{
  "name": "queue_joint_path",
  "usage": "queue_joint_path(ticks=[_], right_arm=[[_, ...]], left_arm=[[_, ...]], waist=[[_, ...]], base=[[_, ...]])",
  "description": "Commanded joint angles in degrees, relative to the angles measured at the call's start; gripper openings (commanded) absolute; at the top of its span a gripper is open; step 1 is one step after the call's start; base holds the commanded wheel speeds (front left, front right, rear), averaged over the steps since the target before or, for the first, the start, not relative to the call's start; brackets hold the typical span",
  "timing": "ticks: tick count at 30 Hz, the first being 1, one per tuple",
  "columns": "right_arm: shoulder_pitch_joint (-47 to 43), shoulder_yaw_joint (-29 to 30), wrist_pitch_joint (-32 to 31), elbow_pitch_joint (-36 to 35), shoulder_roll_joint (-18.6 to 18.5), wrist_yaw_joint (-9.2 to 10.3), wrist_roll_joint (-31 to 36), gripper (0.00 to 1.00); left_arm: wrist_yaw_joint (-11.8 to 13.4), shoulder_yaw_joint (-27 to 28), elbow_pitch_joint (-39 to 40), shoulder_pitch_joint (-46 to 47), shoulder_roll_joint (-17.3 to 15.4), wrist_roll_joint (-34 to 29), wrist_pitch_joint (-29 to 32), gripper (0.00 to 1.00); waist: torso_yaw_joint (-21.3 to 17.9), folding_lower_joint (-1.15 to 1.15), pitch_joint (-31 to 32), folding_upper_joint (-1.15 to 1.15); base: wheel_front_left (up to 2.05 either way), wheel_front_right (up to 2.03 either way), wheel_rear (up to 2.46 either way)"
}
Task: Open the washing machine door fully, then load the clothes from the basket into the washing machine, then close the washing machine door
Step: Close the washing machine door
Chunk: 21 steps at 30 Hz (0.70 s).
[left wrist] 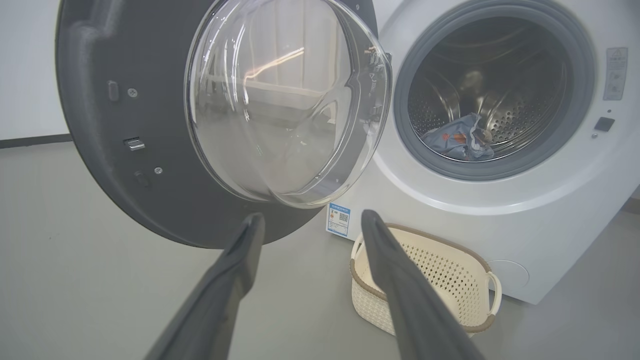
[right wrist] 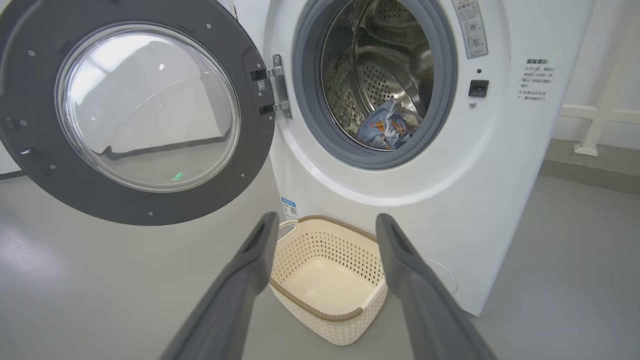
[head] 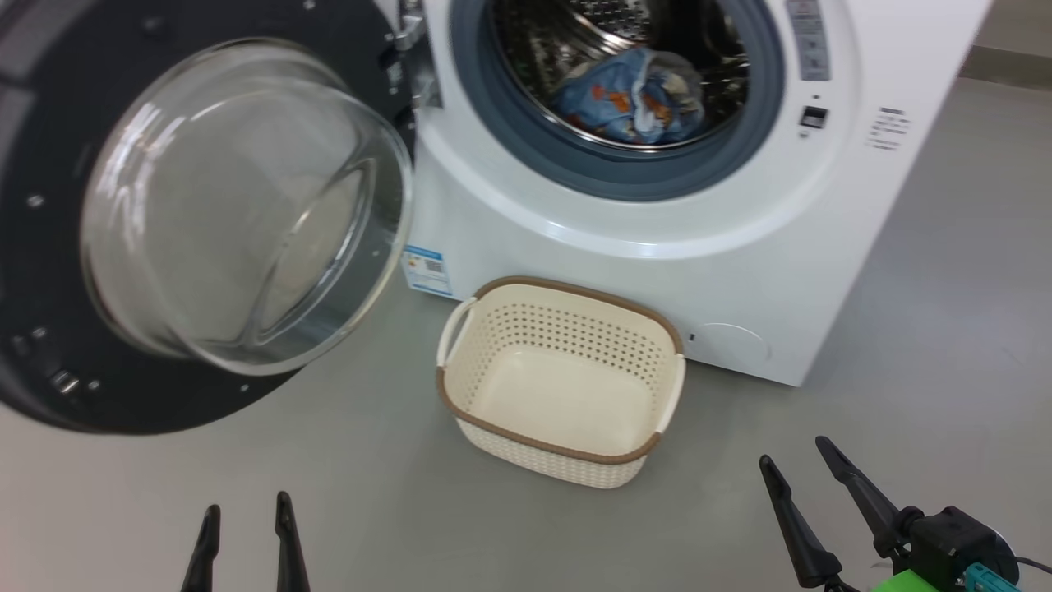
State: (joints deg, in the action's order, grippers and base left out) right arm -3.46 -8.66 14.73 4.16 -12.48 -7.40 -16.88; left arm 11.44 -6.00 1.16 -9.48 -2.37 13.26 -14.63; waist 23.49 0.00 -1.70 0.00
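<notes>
Head view: light blue printed clothes (head: pixel 625 103) in the big white washing machine's (head: pixel 657 279) drum (head: pixel 608 25); small cream perforated basket (head: pixel 534 337) empty before it; round black-rimmed glass door (head: pixel 49 247) wide open. Left gripper (head: pixel 246 503), right gripper (head: pixel 793 450): jaws spread, empty. Could pinch cloth at the gasket (head: pixel 641 177) if shut hastily.

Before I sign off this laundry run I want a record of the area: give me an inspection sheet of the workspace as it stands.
surface: smooth grey floor
job's things: washing machine door swung wide open; clothes lie in the drum of the washing machine; basket empty, upright on the floor in front of the machine
clutter: nothing seen
pincers: left pincer and right pincer both open, holding nothing
cables: thin dark lead by the right wrist
surroundings: white wall and white rail to the right of the machine
</notes>
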Motion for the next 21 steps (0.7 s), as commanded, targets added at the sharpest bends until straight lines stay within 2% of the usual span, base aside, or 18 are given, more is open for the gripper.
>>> queue_joint_path(ticks=[1,9,21], right_arm=[[1.95,-1.36,0.27,-1.64,-0.92,-0.09,0.5,1.0],[1.37,-1.78,0.27,-1.28,-0.71,-0.09,0.52,1.0],[3.06,-3.62,0.27,-0.59,-0.84,-0.09,0.19,1.0]], left_arm=[[0.6,1.81,1.76,0.68,-0.51,-0.15,-0.37,1.0],[0.56,2.33,2.28,0.22,-0.51,-0.13,-0.37,1.0],[1.89,3.18,3.14,-0.82,-0.51,1.24,-0.37,1.0]], waist=[[3.27,0.0,-0.02,0.0],[6.37,0.0,0.92,0.0],[6.86,0.0,0.39,0.0]], base=[[0.0,0.0,0.0],[0.0,0.0,0.0],[0.0,0.0,0.0]])
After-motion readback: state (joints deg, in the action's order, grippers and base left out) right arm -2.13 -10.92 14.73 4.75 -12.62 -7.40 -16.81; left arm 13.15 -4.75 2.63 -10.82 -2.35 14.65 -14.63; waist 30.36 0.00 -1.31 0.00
